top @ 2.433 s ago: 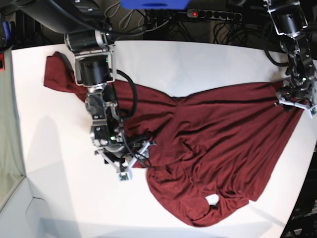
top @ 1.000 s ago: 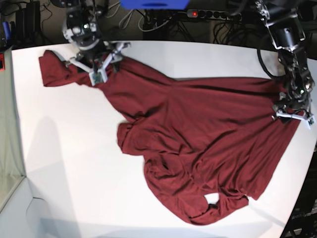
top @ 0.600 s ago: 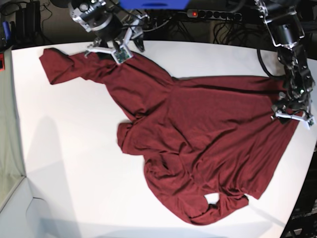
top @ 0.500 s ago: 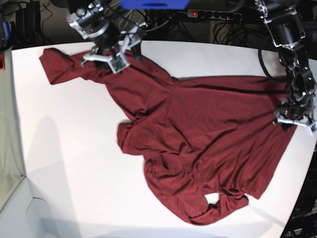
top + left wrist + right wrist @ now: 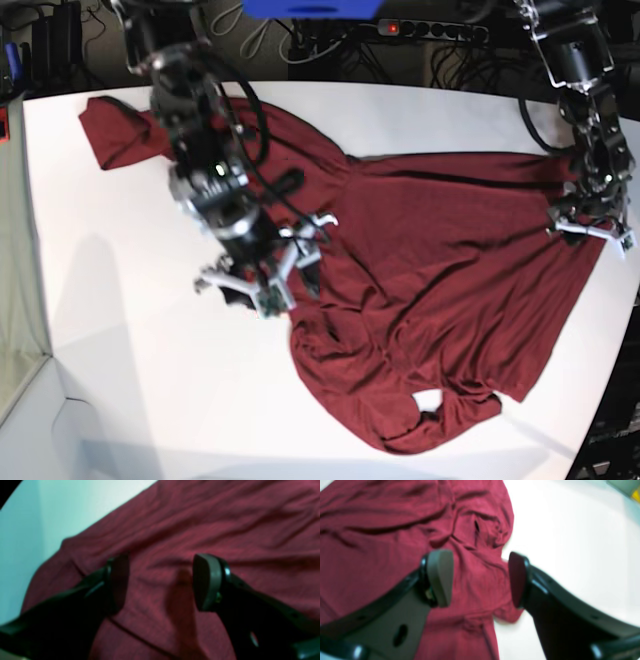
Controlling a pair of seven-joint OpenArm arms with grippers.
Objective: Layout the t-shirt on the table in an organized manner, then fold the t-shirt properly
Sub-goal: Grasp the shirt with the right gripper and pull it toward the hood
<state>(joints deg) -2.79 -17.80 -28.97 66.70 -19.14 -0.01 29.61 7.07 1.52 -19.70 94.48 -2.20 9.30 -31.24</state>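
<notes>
The maroon t-shirt [image 5: 440,260] lies spread and wrinkled across the white table [image 5: 120,350], one sleeve reaching to the back left and a bunched fold at its left side. My right gripper [image 5: 262,290] hovers open over that bunched left edge; in the right wrist view [image 5: 478,578] its jaws stand apart above wrinkled t-shirt fabric [image 5: 382,530], with bare table [image 5: 570,542] to the right. My left gripper [image 5: 585,228] is at the shirt's far right edge; in the left wrist view [image 5: 160,582] its jaws are apart over the fabric [image 5: 212,517], holding nothing.
A power strip [image 5: 430,28] with a red light and cables lie behind the table's back edge. A blue object [image 5: 310,8] is at the top. The table's left edge borders a grey-green surface [image 5: 15,250]. The shirt's hem nears the front right edge.
My right arm has swung from the back left, near the sleeve, down to the shirt's bunched left edge at mid-table. My left gripper has stayed at the right edge.
</notes>
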